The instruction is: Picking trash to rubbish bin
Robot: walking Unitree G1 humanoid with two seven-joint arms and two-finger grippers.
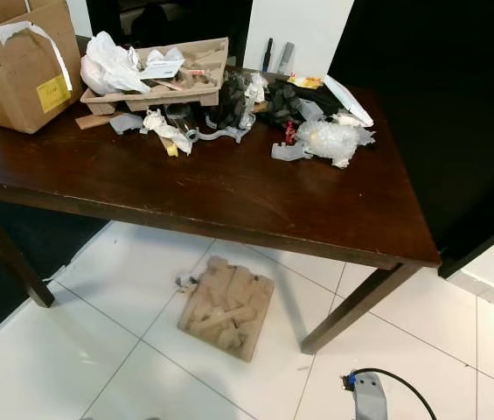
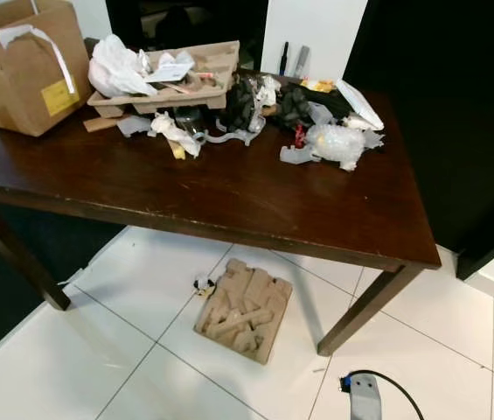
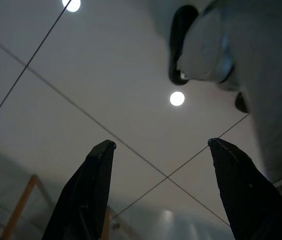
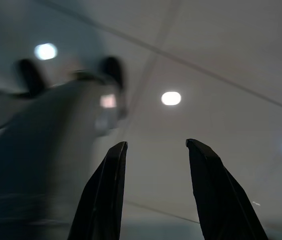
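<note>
From the left eye view, a dark wooden table (image 1: 229,188) stands on white floor tiles (image 1: 98,350), its far half strewn with trash: a moulded pulp tray (image 1: 155,83) holding crumpled white paper (image 1: 111,66), a wad of clear plastic wrap (image 1: 330,140) near the right end, and a heap of black pieces (image 1: 281,101) between them. An open cardboard box (image 1: 19,61) sits at the table's left end. Under the table, a second pulp packing insert (image 1: 226,306) lies flat on the tiles. The right eye view gives the same scene, with a grey arm part (image 2: 366,395) and its black cable at the bottom edge. In the left wrist view, the left gripper (image 3: 160,150) points down at the tiled floor, which reflects round lights, its fingers spread wide and holding nothing. In the right wrist view, the right gripper (image 4: 155,150) likewise faces the floor, fingers parted and empty, beside a blurred grey part of the robot
</note>
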